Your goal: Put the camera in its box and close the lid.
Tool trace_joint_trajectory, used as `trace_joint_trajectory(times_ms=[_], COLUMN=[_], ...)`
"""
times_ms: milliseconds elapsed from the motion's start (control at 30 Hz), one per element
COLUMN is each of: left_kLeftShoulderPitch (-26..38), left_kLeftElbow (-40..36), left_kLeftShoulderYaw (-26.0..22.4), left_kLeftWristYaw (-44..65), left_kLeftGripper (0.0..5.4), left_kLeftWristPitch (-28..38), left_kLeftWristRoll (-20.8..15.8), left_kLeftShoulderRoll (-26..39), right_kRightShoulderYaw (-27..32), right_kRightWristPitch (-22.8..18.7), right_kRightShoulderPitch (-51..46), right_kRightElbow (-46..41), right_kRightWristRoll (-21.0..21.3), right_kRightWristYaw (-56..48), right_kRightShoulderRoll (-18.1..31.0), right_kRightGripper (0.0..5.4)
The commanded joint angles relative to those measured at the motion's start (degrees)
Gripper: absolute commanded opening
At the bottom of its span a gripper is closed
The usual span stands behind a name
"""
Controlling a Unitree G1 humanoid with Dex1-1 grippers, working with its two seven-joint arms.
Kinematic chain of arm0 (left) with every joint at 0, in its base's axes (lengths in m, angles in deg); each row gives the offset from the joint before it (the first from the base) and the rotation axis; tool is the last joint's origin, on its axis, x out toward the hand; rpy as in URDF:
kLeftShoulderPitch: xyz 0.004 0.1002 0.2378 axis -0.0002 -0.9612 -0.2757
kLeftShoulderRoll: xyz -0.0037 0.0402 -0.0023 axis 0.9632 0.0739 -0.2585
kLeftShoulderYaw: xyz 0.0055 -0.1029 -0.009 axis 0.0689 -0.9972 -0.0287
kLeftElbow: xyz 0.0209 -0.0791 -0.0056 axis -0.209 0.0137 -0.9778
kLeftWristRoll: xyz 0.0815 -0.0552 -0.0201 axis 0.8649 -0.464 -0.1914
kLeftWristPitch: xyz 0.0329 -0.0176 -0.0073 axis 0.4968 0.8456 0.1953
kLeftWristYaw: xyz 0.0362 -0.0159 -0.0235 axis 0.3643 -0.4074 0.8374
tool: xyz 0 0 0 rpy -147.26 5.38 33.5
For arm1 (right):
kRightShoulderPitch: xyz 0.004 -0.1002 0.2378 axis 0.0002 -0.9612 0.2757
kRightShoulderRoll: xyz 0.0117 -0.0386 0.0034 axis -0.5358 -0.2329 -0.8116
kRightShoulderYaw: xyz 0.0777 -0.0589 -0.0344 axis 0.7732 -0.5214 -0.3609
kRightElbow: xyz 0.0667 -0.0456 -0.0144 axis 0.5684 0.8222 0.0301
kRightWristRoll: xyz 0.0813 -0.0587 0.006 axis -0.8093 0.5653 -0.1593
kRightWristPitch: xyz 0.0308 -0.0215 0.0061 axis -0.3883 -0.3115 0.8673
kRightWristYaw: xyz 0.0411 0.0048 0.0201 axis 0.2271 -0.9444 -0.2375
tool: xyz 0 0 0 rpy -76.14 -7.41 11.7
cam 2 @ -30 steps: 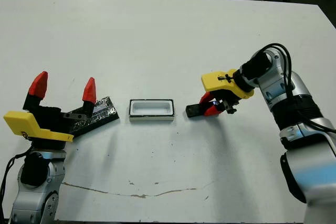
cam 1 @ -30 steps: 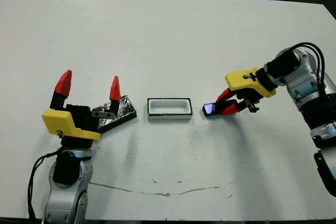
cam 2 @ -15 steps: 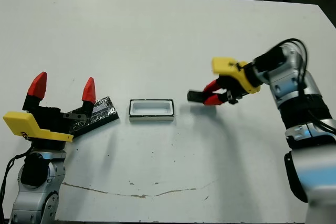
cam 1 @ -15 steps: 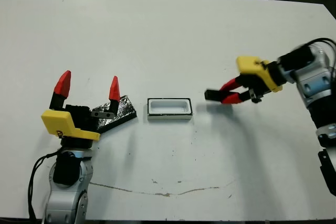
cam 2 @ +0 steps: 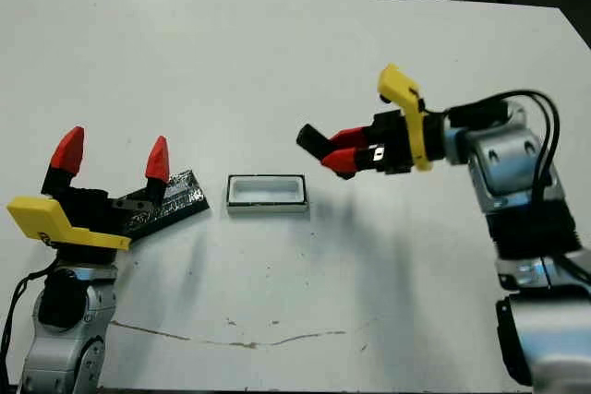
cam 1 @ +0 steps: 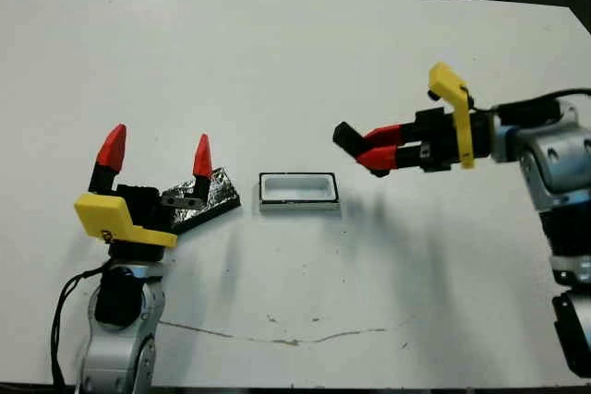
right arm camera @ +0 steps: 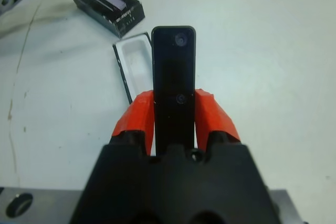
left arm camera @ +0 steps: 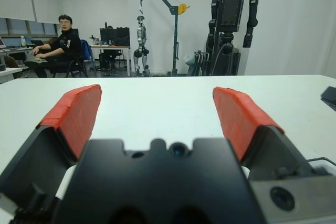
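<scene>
My right gripper (cam 1: 367, 147) is shut on the camera (cam 1: 347, 138), a black bar. It hangs in the air just right of the box (cam 1: 297, 205) and above the table. In the right wrist view the camera (right arm camera: 174, 77) sticks out between the red fingers (right arm camera: 135, 116), and the box (right arm camera: 131, 69) lies beyond it. The box is a small white-lined tray, standing open with nothing inside. The shiny black lid (cam 1: 214, 195) lies left of the box. It is partly hidden behind my left gripper (cam 1: 157, 147), which is open and holds nothing.
A thin brownish scratch (cam 1: 277, 337) runs along the table near the front edge. Beyond the table's far edge a person (left arm camera: 58, 43) sits at a desk. Other robots hang on stands (left arm camera: 231, 9) there.
My right gripper has lifted the camera off the table, turned its wrist and carried it left toward the box. The left arm, lid and box have not moved.
</scene>
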Motion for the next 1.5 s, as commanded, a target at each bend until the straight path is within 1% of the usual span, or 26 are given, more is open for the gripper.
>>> trace_joint_trajectory(times_ms=[33, 100, 200, 233, 333, 400, 533, 600, 733, 867, 1067, 1233, 1400, 1500], left_kLeftShoulderPitch=[-1.0, -1.0, -1.0, -0.9, -0.9, -0.8, -0.8, -0.9, -0.7, -0.6, -0.5, -0.5, -0.6, -0.7], left_kLeftElbow=[0.5, 0.2, 0.1, 0.2, 0.2, 0.3, 0.4, 0.2, 0.1, 0.0, 0.2, 0.4, 0.4, 0.2], left_kLeftShoulderYaw=[0.0, 0.0, 0.1, 0.1, 0.1, 0.0, 0.1, 0.1, 0.3, 0.3, 0.5, 0.4, 0.4, 0.5], left_kLeftWristYaw=[-0.3, -0.3, -0.3, -0.5, -0.3, -0.2, -0.2, -0.3, -0.4, -0.5, -0.6, -0.3, -0.4, -0.6], left_kLeftGripper=[5.40, 5.40, 5.40, 5.40, 5.40, 5.40, 5.40, 5.40, 5.40, 5.40, 5.40, 5.40, 5.40, 5.40], left_kLeftWristPitch=[0.4, 0.0, -0.2, 0.0, -0.2, 0.0, 0.1, -0.2, -0.3, -0.6, -0.3, -0.2, -0.2, -0.2], left_kLeftWristRoll=[0.4, 0.2, 0.2, 0.9, 0.5, 0.2, 0.4, 0.4, 0.6, 0.3, 0.3, 0.2, 0.4, 0.6], left_kLeftShoulderRoll=[-0.3, -0.3, -0.2, -0.1, -0.2, -0.2, -0.1, -0.2, -0.2, -0.4, -0.7, -0.6, -0.6, -0.7], right_kRightShoulderYaw=[-1.0, -2.2, -5.1, -5.9, -8.1, -9.2, -10.3, -11.0, -12.6, -12.9, -12.6, -13.7, -15.3, -15.8], right_kRightWristPitch=[-1.0, -1.0, -0.7, -0.1, 1.4, 1.6, 5.5, 5.1, 2.0, 2.8, 3.6, 1.7, 1.5, 1.7], right_kRightShoulderPitch=[-1.8, -1.5, -0.4, -0.1, 1.4, 2.3, 3.2, 4.0, 6.2, 8.3, 11.0, 12.1, 12.1, 11.9], right_kRightElbow=[-1.8, -1.0, 0.2, 0.6, 2.9, 4.2, 7.0, 7.8, 7.3, 8.4, 9.8, 9.2, 8.7, 8.4], right_kRightWristRoll=[-2.0, -2.6, -1.7, -1.4, -0.2, 0.6, 1.8, 2.4, 4.1, 4.7, 3.6, 4.1, 5.2, 5.2], right_kRightWristYaw=[1.3, 1.2, 1.6, 1.6, 1.8, 2.4, 2.4, 2.5, 3.4, 2.5, -0.7, -1.8, -1.9, -2.1], right_kRightShoulderRoll=[-1.6, -2.7, -3.9, -4.2, -5.4, -6.3, -7.9, -8.4, -8.6, -9.1, -9.7, -9.6, -9.3, -9.2], right_kRightGripper=[1.66, 1.66, 1.66, 1.66, 1.66, 1.66, 1.66, 1.66, 1.66, 1.66, 1.66, 1.66, 1.66, 1.66])
